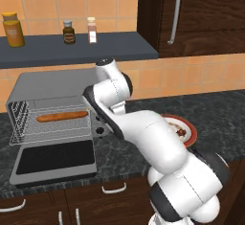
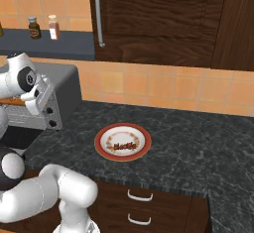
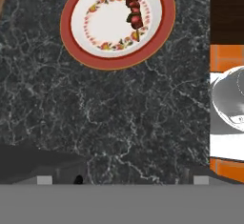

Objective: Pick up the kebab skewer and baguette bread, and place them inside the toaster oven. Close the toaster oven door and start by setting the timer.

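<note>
The kebab skewer [image 3: 133, 11] lies on a red-rimmed plate [image 3: 71, 6] with a flowered white centre, towards one side of the plate's well; in the hand view it sits far ahead of the gripper [image 3: 119, 178], up at the top of the picture, with a wide stretch of dark speckled counter [image 3: 119, 118] between plate and finger tips; the right base view shows the skewer [image 2: 124, 146] as a short row of dark red chunks across the middle of the plate [image 2: 101, 150], well off to the side of the hand. The gripper's two tips stand far apart at the bottom of the hand view, wide open, with nothing between them but bare counter; it holds nothing.

The baguette bread [image 1: 62, 117] rests lengthwise on the wire rack inside the toaster oven [image 1: 48, 83]; it is apart from the gripper, which points down at the counter just beside the oven's knob side. The toaster oven door [image 1: 55, 158] is dropped flat onto the counter in front of the cavity, its dark glass facing up.

In the right base view the black knobs [image 2: 50, 111] run down the oven's front panel, right next to the arm's wrist. Beyond, a dark shelf [image 1: 76, 49] carries three jars against the tan tiled wall; a dark wooden cabinet [image 2: 158, 19] hangs above the plate.
</note>
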